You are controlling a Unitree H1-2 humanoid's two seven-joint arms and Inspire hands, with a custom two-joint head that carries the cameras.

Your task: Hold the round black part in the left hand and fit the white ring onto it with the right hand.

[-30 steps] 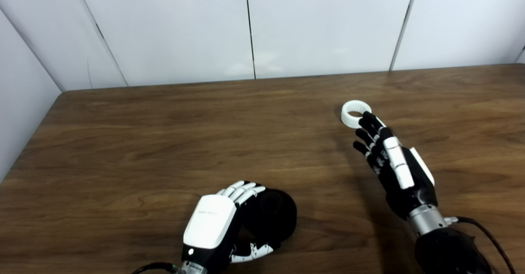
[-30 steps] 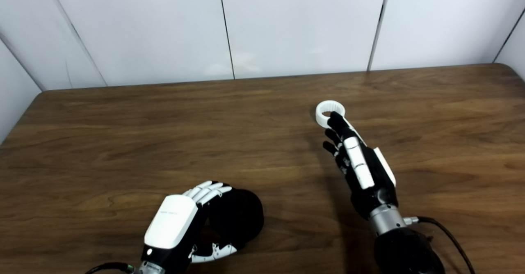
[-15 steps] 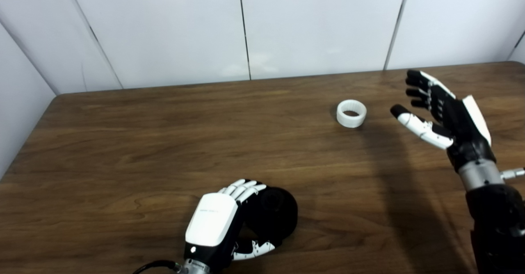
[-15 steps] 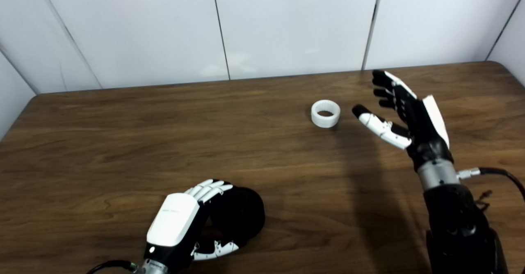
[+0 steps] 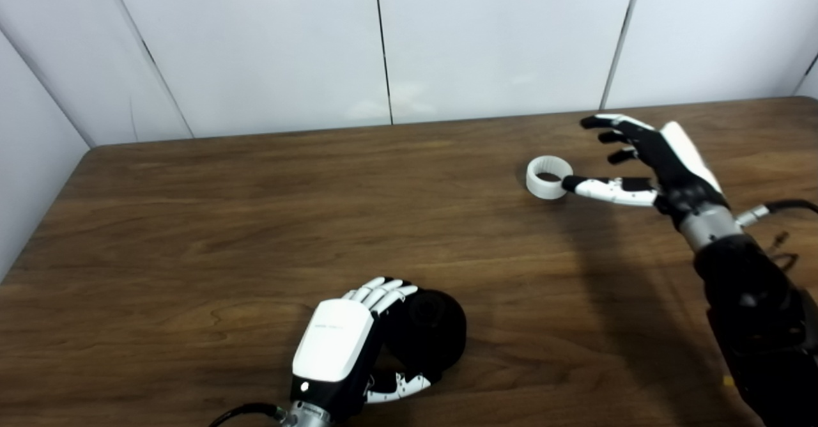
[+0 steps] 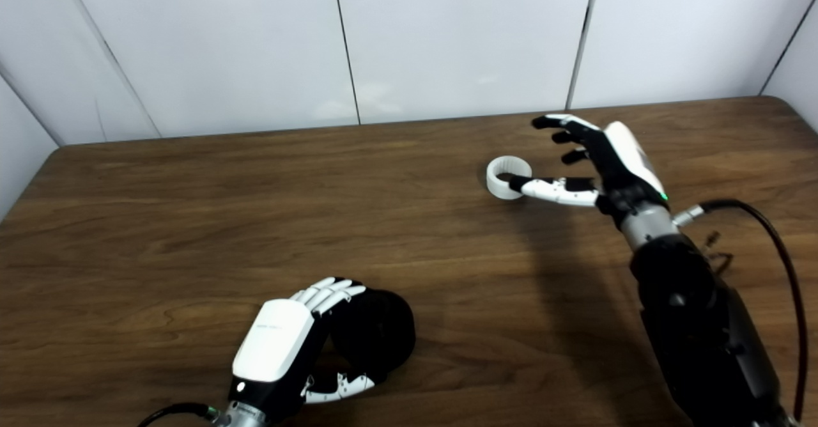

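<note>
the left hand (image 5: 335, 350) rests low on the wooden table (image 5: 223, 222), its white back turned up. its fingers (image 5: 383, 288) curl over the far left side of the round black part (image 5: 428, 334), and its thumb (image 5: 399, 388) hooks under the near edge, so the part sits clasped between fingers and thumb. the part lies on the table surface, its rounded body bulging out to the right of the fingers, with a shallow round recess showing on its top face.

the right hand (image 6: 597, 158) hangs over the far right area of the table, spread wide and holding nothing. its dark fingers (image 6: 562, 123) reach out to the left, fanned apart, well above and beyond the white ring (image 6: 505, 176). the thumb (image 6: 549, 189) stretches out level toward the ring, and its dark tip meets the ring's right wall; whether it presses the ring or just overlaps it from this angle cannot be told. the ring lies flat on the table with its opening upward, just off the thumb tip and below the fingertips, not enclosed by them.

the ring and the black part are well apart, the ring far beyond and to the right of the left hand's fingers. a black cable (image 6: 773, 235) loops from the right wrist.
</note>
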